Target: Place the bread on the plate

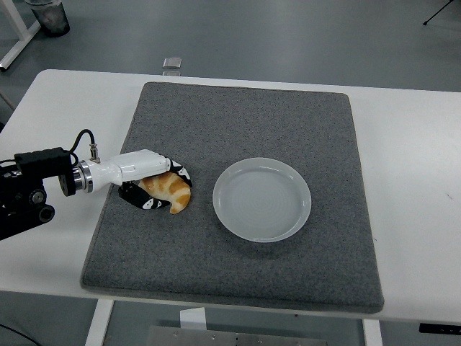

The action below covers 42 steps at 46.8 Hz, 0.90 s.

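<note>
A golden croissant lies on the grey mat, left of the round white plate. My left hand comes in from the left edge and is curled around the croissant, with fingers over its top and the thumb under its near side. The bread still rests on the mat. The plate has nothing on it and stands a short way to the right of the croissant. My right arm does not show.
The grey mat covers most of the white table. A small clear object lies at the table's far edge. A dark bin stands on the floor at the top left.
</note>
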Available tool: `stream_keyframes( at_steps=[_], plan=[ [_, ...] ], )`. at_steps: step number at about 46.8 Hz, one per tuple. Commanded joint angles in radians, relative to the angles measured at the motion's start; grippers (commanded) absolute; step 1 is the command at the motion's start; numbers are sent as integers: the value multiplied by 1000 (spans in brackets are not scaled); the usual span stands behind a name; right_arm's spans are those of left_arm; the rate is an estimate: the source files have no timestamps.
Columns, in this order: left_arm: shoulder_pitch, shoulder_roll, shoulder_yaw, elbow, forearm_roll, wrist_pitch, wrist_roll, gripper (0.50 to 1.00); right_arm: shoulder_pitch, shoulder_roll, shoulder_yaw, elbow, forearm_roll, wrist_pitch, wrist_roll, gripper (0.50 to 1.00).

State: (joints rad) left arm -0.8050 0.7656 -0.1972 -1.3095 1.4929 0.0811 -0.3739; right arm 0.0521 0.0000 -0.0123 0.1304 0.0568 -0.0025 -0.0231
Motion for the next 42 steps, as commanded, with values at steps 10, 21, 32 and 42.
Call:
stream_keyframes(
  at_steps=[10, 21, 32, 42],
  plan=[
    [-37, 23, -36, 3, 44, 39, -13, 500, 0, 0, 0, 0, 0, -1, 0, 952],
    [-77, 31, -39, 4, 41, 52, -16, 500, 0, 0, 0, 0, 0, -1, 0, 952],
    [-172, 66, -31, -1, 40, 43, -17, 500, 0, 0, 0, 0, 0, -1, 0, 952],
    [-255, 67, -30, 1, 33, 40, -17, 500, 0, 0, 0, 0, 0, 1, 0, 952]
  ],
)
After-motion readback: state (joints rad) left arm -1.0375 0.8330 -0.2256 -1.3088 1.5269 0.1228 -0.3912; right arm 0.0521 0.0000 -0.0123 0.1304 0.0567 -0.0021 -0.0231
